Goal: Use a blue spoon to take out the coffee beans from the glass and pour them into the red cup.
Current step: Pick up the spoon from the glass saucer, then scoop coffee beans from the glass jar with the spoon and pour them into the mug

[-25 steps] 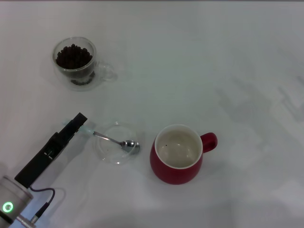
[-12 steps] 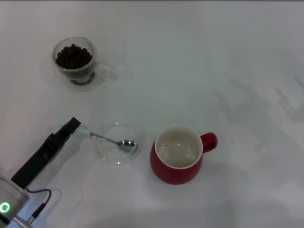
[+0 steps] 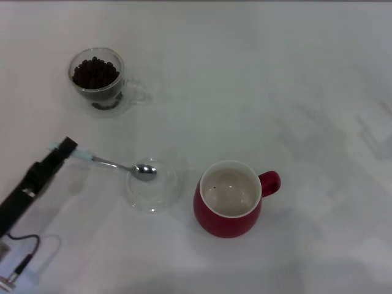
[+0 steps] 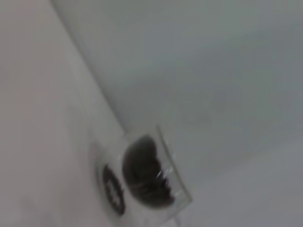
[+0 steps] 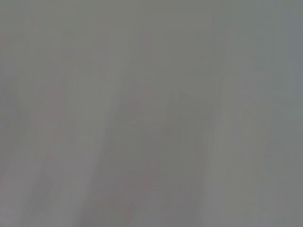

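My left gripper point(image 3: 66, 148) is shut on the pale blue handle of the blue spoon point(image 3: 116, 164) at the left of the head view and holds it above the table. The spoon's metal bowl hangs over the far edge of a flat clear glass dish point(image 3: 153, 193). The glass point(image 3: 98, 79) with dark coffee beans point(image 3: 94, 71) stands at the far left; it also shows in the left wrist view point(image 4: 142, 182). The red cup point(image 3: 229, 199) stands right of the dish, handle pointing right, with one small dark speck inside. The right gripper is out of view.
The white table point(image 3: 275, 92) spreads wide to the right and far side. The left arm's dark body point(image 3: 24, 190) runs along the lower left edge. The right wrist view shows only plain grey surface.
My left gripper has lifted the spoon out of the glass dish and drawn it left and toward the glass with beans. The cup, glass and dish have not moved.
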`<state>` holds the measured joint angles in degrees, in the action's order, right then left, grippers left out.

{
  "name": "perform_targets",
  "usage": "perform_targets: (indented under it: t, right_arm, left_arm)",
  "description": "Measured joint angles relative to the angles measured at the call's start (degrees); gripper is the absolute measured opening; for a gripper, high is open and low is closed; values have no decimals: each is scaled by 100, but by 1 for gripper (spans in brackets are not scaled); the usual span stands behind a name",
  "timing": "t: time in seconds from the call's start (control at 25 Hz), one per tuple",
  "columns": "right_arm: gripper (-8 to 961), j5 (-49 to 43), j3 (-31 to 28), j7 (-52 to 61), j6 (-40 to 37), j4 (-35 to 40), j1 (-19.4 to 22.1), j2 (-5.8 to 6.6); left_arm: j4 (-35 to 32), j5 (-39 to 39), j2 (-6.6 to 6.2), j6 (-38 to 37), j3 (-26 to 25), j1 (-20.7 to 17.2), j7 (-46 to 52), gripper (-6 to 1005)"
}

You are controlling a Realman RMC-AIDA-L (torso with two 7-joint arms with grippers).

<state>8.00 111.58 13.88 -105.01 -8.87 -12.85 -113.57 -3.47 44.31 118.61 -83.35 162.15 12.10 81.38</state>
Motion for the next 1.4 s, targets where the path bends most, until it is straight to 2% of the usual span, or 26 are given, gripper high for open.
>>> perform_targets:
  t: [0.32,0.52,0.76,1.0,1.08,1.16,1.2,1.32,1.4]
  right_arm:
    - [615,0,20,-8,24,0,-65,-25]
    - [616,-5,34,-9,14,0,-110,-53]
    - [616,-25,39,-9,-50,10,-121,-101]
    - [616,-65,50,-9,-179,23,-111,-115]
    - [615,-75,54,-5,-195,42,-91,-115]
    - [615,-77,56,-1,-200,59,-67,-114]
    - [615,-78,56,-1,-203,63,-58,-114]
    - [615,-79,57,8,-211,66,-33,-113]
    - [615,-79,57,14,-211,66,-18,-113]
  left_arm:
    - [612,124,-15,-930,0,163,73,127]
    - [1202,262,-54,-1452,8,431,271,127]
    - [1824,368,-325,-1538,17,908,961,127]
    - [2579,394,-496,-1423,61,1478,1845,126]
    - [2638,379,-528,-1377,68,1555,1928,126]
    - [2732,270,-655,-1128,79,1775,2163,126]
    - [2732,270,-655,-1128,79,1775,2163,126]
    - [2746,-93,-773,-608,80,2101,2413,126]
    - [2747,-187,-775,-498,80,2188,2443,126]
